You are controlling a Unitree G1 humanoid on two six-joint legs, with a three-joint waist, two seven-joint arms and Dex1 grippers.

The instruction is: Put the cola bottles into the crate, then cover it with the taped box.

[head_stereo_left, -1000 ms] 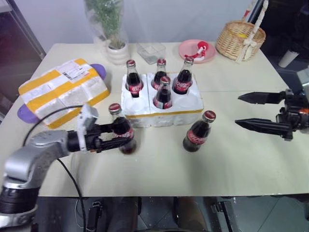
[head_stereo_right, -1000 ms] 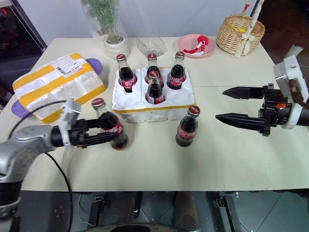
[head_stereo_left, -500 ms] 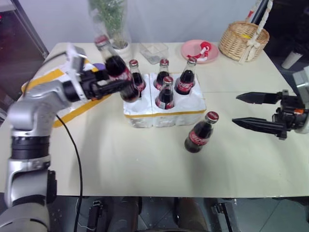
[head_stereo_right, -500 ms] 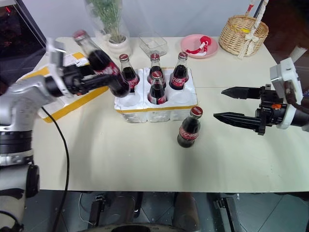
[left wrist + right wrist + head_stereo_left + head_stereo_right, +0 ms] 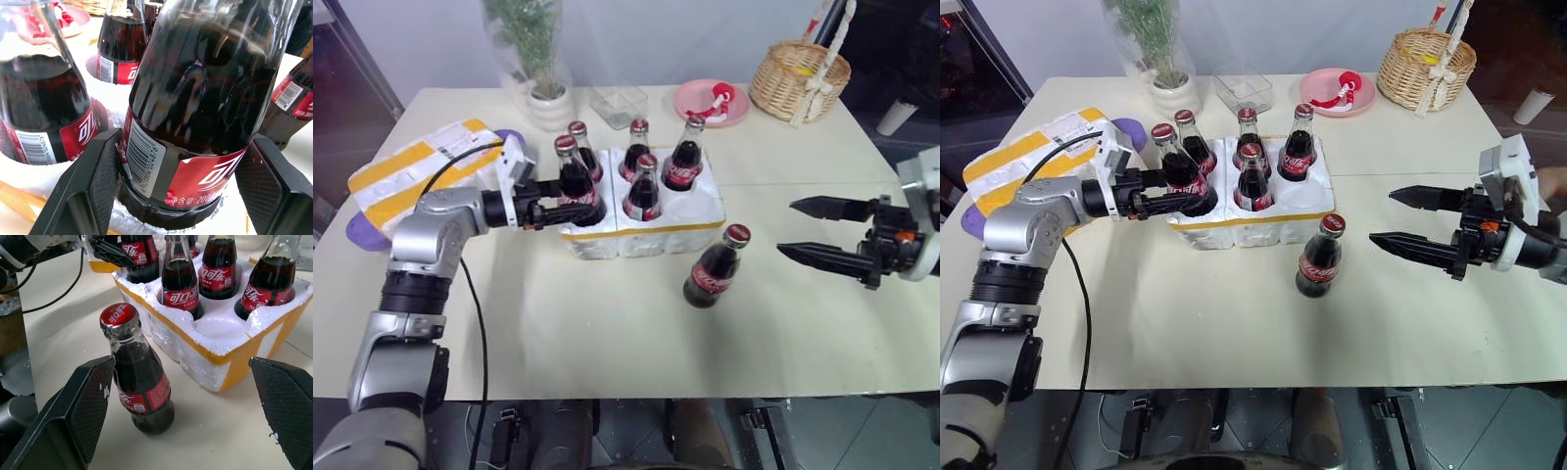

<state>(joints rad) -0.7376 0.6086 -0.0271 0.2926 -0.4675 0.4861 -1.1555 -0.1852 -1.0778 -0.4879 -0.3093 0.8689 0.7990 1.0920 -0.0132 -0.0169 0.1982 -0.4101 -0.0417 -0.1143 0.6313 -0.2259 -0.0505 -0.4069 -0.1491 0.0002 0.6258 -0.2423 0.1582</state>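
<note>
A red-capped dark cola glass bottle (image 5: 574, 179) is seated in the near-left well of the low white styrofoam crate (image 5: 641, 227), left gripper (image 5: 1175, 192) clasped around it. Release straight back is advised. Right gripper (image 5: 1402, 217) is spread wide beside the last bottle (image 5: 1318, 259), before the crate.

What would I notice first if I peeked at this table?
Probably the white crate mid-table, packed with red-capped cola bottles; the left gripper sets one bottle into its front-left well. One lone bottle stands on the table in front, with the right gripper open beside it.
</note>
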